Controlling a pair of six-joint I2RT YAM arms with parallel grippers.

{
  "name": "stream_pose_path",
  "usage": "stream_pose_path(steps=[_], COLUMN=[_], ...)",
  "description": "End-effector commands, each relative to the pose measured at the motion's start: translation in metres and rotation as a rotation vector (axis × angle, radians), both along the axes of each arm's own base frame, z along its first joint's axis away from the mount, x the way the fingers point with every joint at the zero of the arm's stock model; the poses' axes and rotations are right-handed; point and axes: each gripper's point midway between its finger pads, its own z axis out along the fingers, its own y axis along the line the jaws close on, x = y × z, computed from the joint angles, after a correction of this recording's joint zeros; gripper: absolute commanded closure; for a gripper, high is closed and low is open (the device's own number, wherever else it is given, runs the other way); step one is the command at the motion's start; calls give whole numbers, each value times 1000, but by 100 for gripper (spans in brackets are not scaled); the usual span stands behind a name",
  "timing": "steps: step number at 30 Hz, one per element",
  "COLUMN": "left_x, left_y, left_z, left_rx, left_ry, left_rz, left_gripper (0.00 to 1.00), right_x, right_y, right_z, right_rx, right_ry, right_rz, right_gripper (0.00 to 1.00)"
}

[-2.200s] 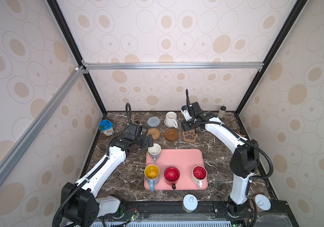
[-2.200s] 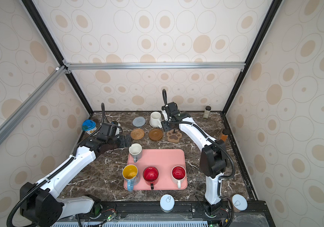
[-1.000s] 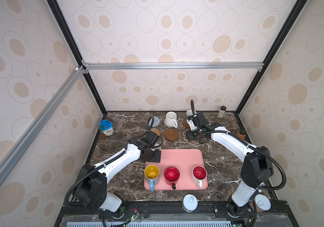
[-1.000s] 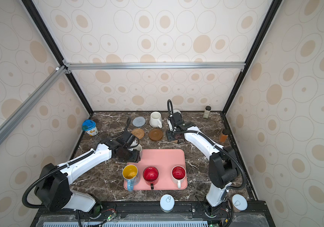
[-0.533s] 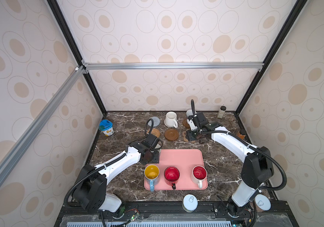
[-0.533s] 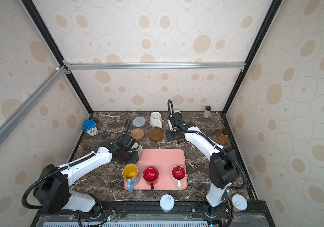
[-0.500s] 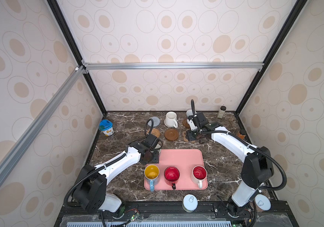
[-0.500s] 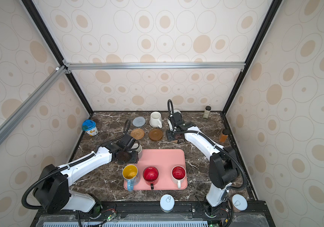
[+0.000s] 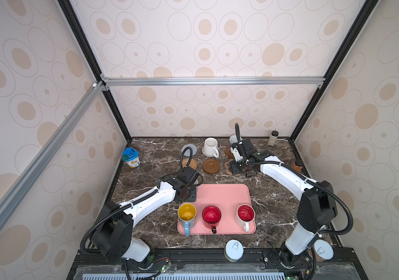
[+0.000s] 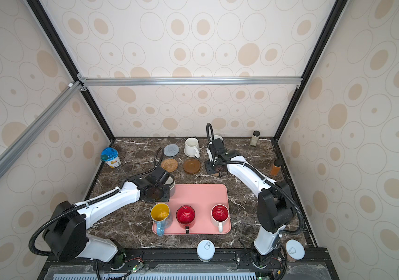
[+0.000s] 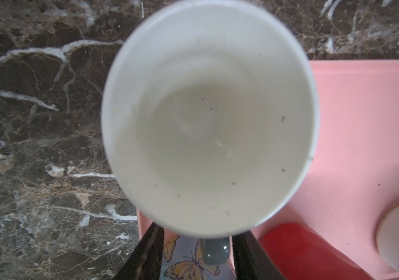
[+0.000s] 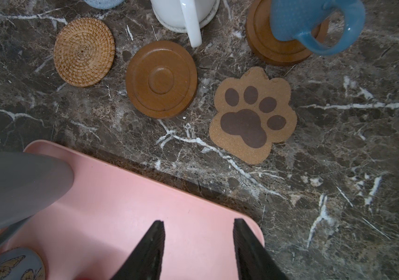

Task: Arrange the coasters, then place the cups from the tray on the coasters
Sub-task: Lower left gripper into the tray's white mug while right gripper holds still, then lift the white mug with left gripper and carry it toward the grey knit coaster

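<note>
Left wrist view: the left gripper (image 11: 199, 229) has its two black fingers apart, one on either side of the handle of the grey glazed mug with a white inside (image 11: 208, 116). One finger lies close to the handle. Beside the other a gap shows, so no clamp is seen. This mug stands upright at a corner of the flat pink rectangular tray (image 11: 363, 121), which lies on the dark brown, white-veined marble tabletop (image 11: 36, 121).

Right wrist view: the right gripper (image 12: 197, 221) has its tapered black fingers apart, with nothing between them and nothing touched. Beyond the tray lie the coasters:
- the tan round rattan coaster (image 12: 84, 52), coiled and coarse, bare;
- a smooth brown wooden disc (image 12: 161, 78) with turned rings, bare;
- the brown paw-shaped cork coaster (image 12: 253, 114), grainy with darker pads, bare;
- a second wooden disc (image 12: 266, 48), bearing the light blue mug (image 12: 297, 19);
- the cream woven round coaster (image 12: 208, 21), bearing the white mug (image 12: 181, 12).

In a top view, the grey-blue knit round coaster (image 10: 171, 149) lies bare just beside the white mug. Along the tray's near edge stand the blue butterfly mug with a yellow inside (image 10: 160, 214), the red mug (image 10: 185, 215) and the white mug with a red inside (image 10: 219, 213), in one row, apart from each other.
</note>
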Motion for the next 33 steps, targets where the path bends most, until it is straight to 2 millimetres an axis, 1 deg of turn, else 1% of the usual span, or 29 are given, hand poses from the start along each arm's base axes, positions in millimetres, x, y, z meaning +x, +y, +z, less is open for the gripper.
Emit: stream_pose_path(steps=[1, 6, 11, 15, 17, 26, 33], left_x=[7, 9, 9, 9, 10, 16, 25], left_y=[-3, -7, -7, -8, -9, -14, -16], left_z=[8, 5, 2, 1, 2, 6, 14], left_rx=[36, 61, 87, 81, 75, 30, -17], left_ry=[-23, -30, -30, -34, -40, -69, -112], left_rz=[4, -7, -12, 0, 9, 75, 159], left_gripper=[57, 63, 70, 78, 80, 87, 88], right_x=[-5, -7, -7, -7, -7, -7, -10], right_y=[-4, -6, -7, -7, -7, -7, -6], right_z=[0, -2, -4, -4, -4, -5, 0], right_rx=[4, 3, -6, -7, -6, -8, -12], right_ry=[16, 21, 22, 24, 24, 21, 14], right_rz=[-18, -23, -20, -19, -19, -11, 17], right_gripper=[51, 51, 52, 52, 52, 53, 53])
